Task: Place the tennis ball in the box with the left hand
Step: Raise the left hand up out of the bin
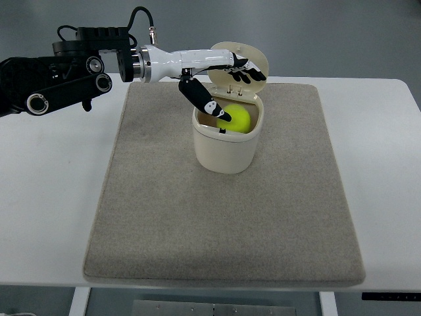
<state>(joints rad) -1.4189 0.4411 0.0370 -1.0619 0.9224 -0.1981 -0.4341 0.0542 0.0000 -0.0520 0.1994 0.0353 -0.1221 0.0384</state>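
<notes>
I have the left hand (220, 82) over the box (226, 141), whose lid (253, 56) stands open behind it so the mouth is clear. Fingers are spread, thumb dipping toward the ball (238, 120), gripping nothing. The ball, bright yellow-green, sits inside the box.

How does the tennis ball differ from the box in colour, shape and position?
The tennis ball is bright yellow-green; the box is cream. The ball is a small sphere; the box is a larger rounded container with its lid open. The ball sits inside the box; the box stands on the grey mat.
</notes>
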